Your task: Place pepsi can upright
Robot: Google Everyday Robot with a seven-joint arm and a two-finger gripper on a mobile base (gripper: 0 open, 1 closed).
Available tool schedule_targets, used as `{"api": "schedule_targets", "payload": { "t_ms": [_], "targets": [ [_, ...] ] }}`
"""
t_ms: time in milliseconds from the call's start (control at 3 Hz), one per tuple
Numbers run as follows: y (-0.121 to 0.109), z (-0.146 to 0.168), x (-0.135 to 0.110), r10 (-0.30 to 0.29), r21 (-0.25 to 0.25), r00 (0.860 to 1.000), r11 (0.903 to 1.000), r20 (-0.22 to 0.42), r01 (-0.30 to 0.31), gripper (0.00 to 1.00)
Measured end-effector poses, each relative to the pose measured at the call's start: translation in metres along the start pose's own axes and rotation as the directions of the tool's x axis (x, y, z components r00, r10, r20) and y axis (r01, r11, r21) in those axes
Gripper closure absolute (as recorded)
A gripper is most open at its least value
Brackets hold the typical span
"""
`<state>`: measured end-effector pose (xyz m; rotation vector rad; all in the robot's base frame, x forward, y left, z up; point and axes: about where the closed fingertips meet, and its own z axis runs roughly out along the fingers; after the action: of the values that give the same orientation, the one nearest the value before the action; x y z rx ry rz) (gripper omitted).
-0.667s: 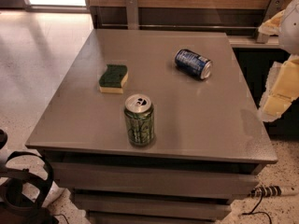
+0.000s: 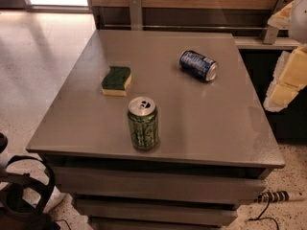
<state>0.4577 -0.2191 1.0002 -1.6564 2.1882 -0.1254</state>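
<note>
The pepsi can [image 2: 198, 65], dark blue with light markings and a silver end, lies on its side on the far right part of the grey table [image 2: 206, 123]. Its silver end faces front right. My gripper [image 2: 286, 78] shows as cream and white parts at the right edge of the view, just beyond the table's right side. It is to the right of the can, apart from it, and holds nothing that I can see.
A green patterned can [image 2: 143, 123] stands upright near the table's front middle. A green and yellow sponge [image 2: 116, 80] lies left of centre. A wall rail [image 2: 192, 18] runs behind the table. Black cables [image 2: 21, 190] and a power strip [image 2: 280, 196] lie on the floor.
The cream arm parts at the right edge have shifted slightly upward. Both cans and the sponge have not moved.
</note>
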Motion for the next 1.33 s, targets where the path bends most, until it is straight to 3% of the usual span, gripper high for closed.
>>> {"api": "schedule_targets", "payload": {
  "t_ms": [333, 667, 1000, 1333],
  "targets": [
    [-0.044, 0.007, -0.004, 0.075, -0.019, 0.997, 0.9970, 0.032, -0.074, 0.00],
    [-0.084, 0.014, -0.016, 0.201, -0.024, 0.979, 0.9794, 0.018, -0.200, 0.00],
    [-0.111, 0.028, -0.029, 0.337, -0.003, 0.941, 0.9416, -0.030, -0.337, 0.00],
    [-0.130, 0.052, -0.045, 0.427, 0.015, 0.903, 0.9043, -0.045, -0.427, 0.00]
  ]
}}
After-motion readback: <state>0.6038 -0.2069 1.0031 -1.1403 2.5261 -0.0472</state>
